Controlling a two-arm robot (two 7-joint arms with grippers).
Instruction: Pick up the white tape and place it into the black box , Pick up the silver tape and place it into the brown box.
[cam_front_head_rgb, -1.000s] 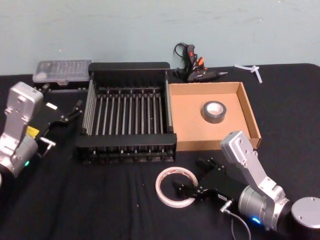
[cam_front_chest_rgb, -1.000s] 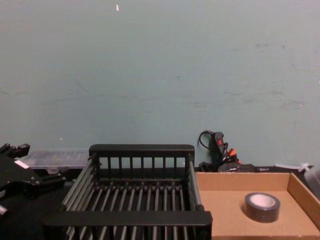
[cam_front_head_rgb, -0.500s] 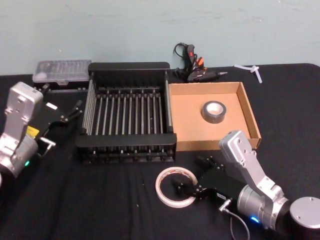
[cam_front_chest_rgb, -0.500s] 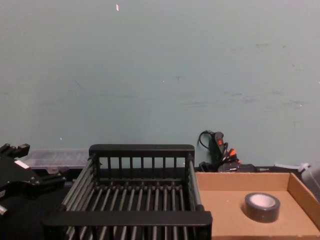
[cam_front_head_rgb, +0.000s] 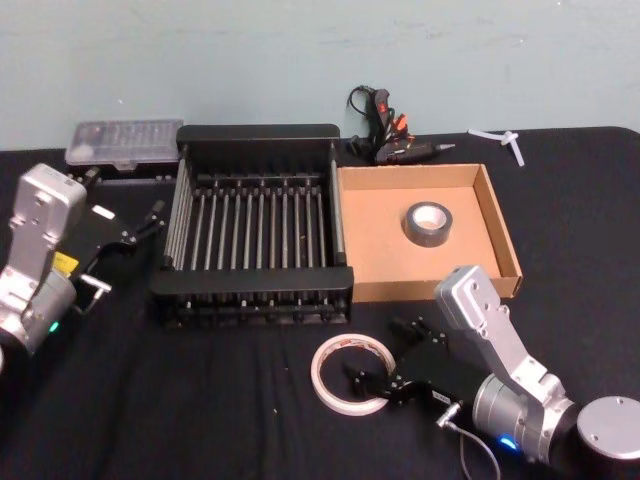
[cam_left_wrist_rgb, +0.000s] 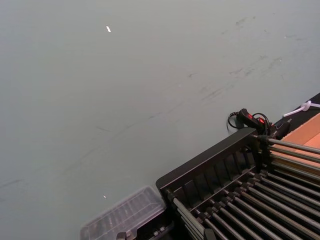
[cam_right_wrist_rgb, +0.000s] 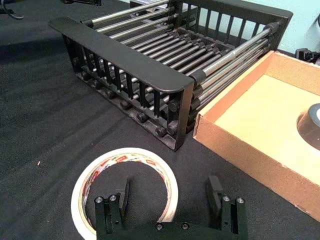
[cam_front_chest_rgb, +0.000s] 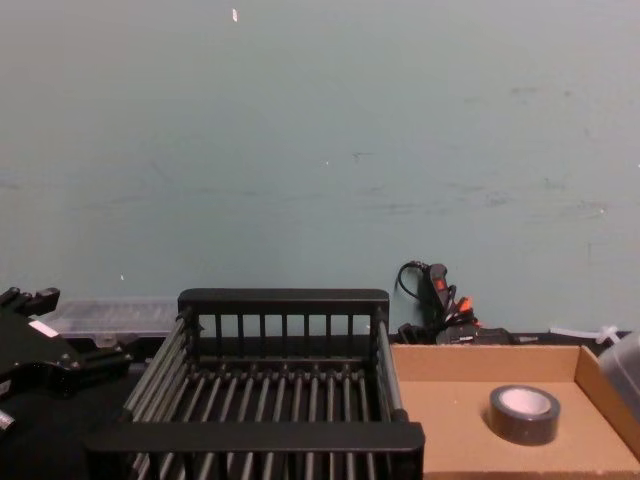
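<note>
White tape (cam_front_head_rgb: 349, 374) lies flat on the black surface (cam_front_head_rgb: 200, 400), just in front of the black box (cam_front_head_rgb: 254, 237) near its front right corner, with a strip of bare cloth between tape and box rim.

Right pincer (cam_front_head_rgb: 388, 356) is low at the tape's right edge, fingers spread: 1 finger (cam_right_wrist_rgb: 121, 196) sits inside the hollow centre, the other (cam_right_wrist_rgb: 215, 191) outside the ring, so the right side of the ring lies between them. Not pinching; gaps show on both sides of the band.

Silver tape (cam_front_head_rgb: 428, 224) stands on its flat side inside the brown box (cam_front_head_rgb: 505, 235), right of centre, apart from all 4 walls.

Brown box touches the black box's right side. Black box holds nothing on its barred floor.

Left pincer (cam_front_head_rgb: 142, 227) is parked left of the black box, just off its left rim; it is spread.

Behind the boxes: glue gun (cam_front_head_rgb: 388, 140) and a clear case (cam_front_head_rgb: 124, 144) by the wall. Open cloth left of the tape.
</note>
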